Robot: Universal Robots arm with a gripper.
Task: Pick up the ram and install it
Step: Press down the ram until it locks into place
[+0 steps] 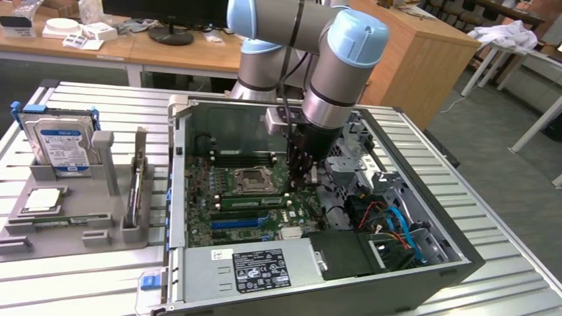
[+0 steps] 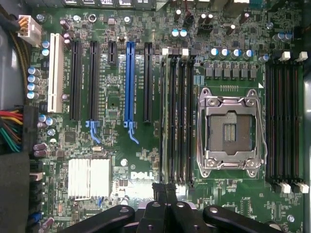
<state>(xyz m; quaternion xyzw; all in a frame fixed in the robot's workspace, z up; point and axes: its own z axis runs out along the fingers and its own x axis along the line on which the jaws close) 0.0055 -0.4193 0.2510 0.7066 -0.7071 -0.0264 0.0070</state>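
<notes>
**Fig. 1.** Open case (image 1: 457, 263) on the slatted table, arm reaching in from 12 o'clock in the exterior view. The gripper (image 1: 310, 175) hangs above the motherboard (image 2: 121, 170), at about 3 o'clock of the CPU socket (image 2: 232, 127) in that view. Its fingers (image 2: 158, 199) are pressed together with nothing visible between them.

The ram (image 2: 165, 116) is judged to be the thin pale strip standing edge-on in the slot bank (image 2: 181, 116) beside the socket, in the slot farthest from it. In the exterior view this bank lies at 6 o'clock of the socket and shows green. The closed fingertips line up with that strip and are just beside one end of it. Whether it is fully seated cannot be told.

A green strip (image 1: 54, 224) also lies flat on the grey tray (image 1: 105, 230), at 9 o'clock of the case, below the hard drive (image 1: 62, 141). What that strip is cannot be told.

*Handling (judged).* The ram should be light, stiff and thin, and brittle if bent or twisted. Its smooth faces offer little friction, and the chips and edge contacts are fragile. The best hold is across the two flat faces near mid-length, at the upper edge. Any downward push should be spread along that edge, square to the slot.
</notes>
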